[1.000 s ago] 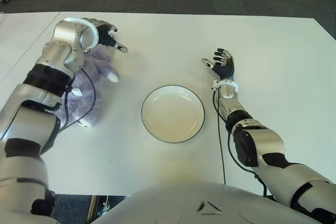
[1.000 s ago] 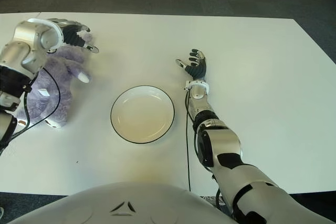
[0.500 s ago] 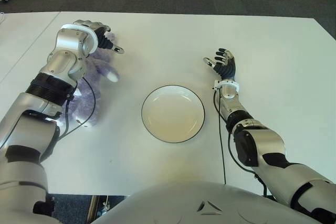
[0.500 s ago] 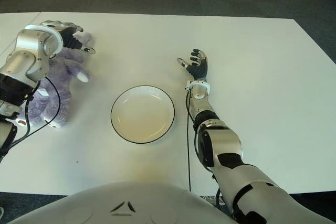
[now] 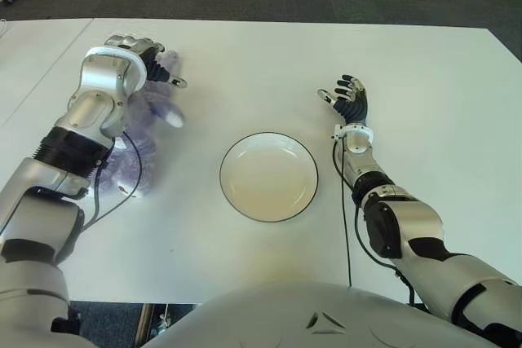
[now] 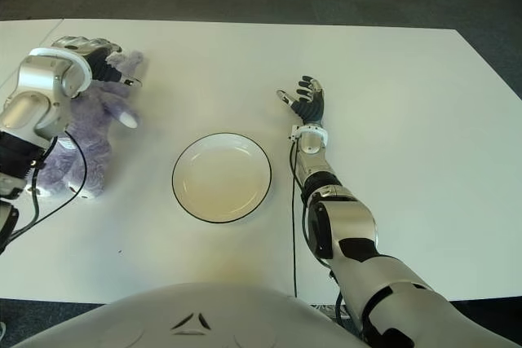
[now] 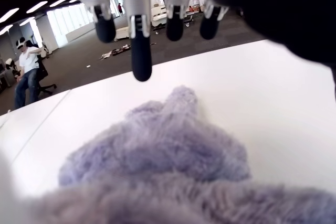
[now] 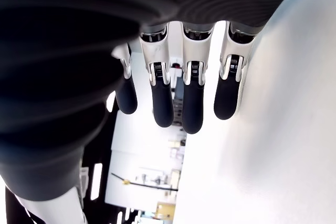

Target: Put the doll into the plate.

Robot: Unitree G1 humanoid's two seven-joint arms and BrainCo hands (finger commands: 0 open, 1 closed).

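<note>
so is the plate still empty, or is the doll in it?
Empty. The plate shows only its bare white inside. The doll lies on the table to its left, under the open left hand.

The left hand (image 5: 145, 61) reaches out to the far left, its arm stretched forward and the wrist bent over, fingers (image 7: 140, 51) spread loosely and gripping nothing. Off to the right, the right hand (image 5: 349, 99) sits palm up at the end of a straight forearm, fingers (image 8: 163, 98) lightly curled and holding nothing.
</note>
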